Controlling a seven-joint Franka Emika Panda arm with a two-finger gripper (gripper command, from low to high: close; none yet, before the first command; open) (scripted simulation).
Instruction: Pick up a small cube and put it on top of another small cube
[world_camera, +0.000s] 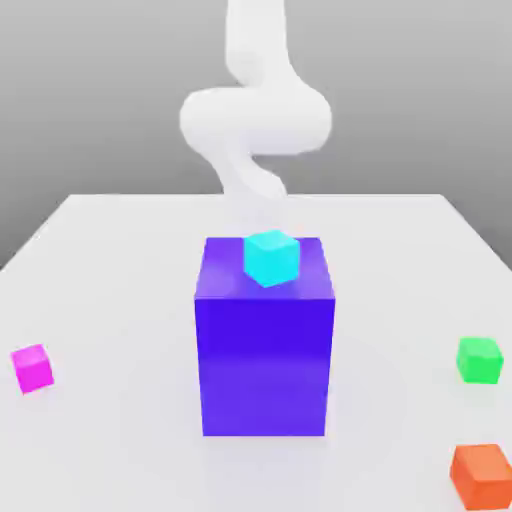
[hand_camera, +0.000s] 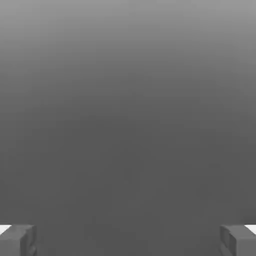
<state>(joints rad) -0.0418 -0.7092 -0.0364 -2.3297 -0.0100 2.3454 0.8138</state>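
going by the exterior view, the magenta cube (world_camera: 33, 369) sits on the table (world_camera: 120, 300), well off to the left of the pincer's end of the arm (world_camera: 256, 120). the pincer (hand_camera: 128, 241) itself is spread wide, with nothing between its tips. nearer the viewer than that arm end stands the blue-purple block (world_camera: 264, 365), the cyan cube (world_camera: 272, 258) on its top. well off to the pincer's right are the orange cube (world_camera: 482, 477) and, farther back, the green cube (world_camera: 480, 361).
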